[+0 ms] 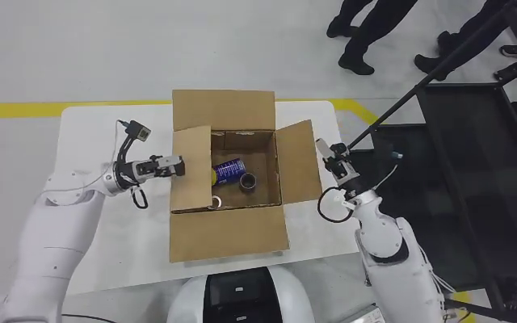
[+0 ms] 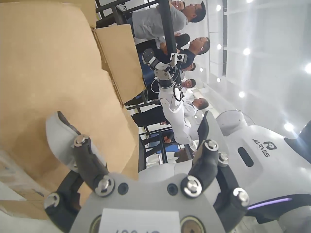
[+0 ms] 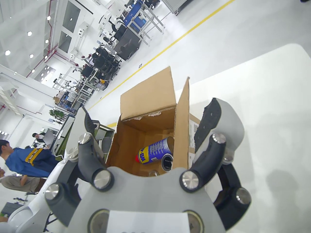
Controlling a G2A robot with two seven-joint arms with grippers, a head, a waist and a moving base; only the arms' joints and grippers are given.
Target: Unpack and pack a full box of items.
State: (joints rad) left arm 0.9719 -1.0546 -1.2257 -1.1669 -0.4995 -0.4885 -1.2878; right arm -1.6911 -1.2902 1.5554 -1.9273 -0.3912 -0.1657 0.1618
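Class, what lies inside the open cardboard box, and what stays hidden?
Inside the box: a blue spray can on its side, a dark short cylinder beside it, a small round item. The left flap leans inward, covering the floor beneath it.

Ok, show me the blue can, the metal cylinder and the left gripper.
blue can (image 1: 229, 169), top view, middle of its blue side.
metal cylinder (image 1: 249, 183), top view, its dark round end.
left gripper (image 1: 181, 165), top view, midway between its fingertips.
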